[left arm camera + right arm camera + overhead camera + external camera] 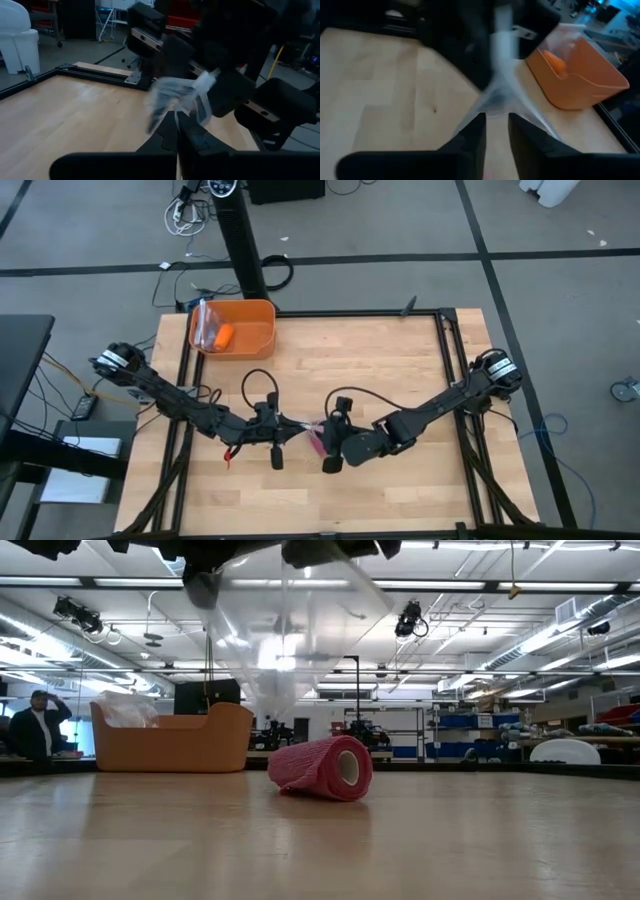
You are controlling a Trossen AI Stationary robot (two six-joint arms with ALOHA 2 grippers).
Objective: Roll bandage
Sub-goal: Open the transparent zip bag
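Left fingers (274, 423): pinching shut on the clear crinkly plastic bag (275, 640).
Right fingers (335, 442): standing narrowly apart around that bag's other end.
Bandage: magenta-pink fabric roll (322, 768) is lying on the wooden bench (320, 840), beneath both fingers.

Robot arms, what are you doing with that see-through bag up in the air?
Both robot arms are holding a clear crinkly plastic bag up above the middle of the wooden table. The left hand is shut on one end of it, and the right hand has the bag between its fingers. A rolled-up pink fabric bandage lies on the table below the bag. An orange plastic bin sits at the far edge with a small orange thing inside.
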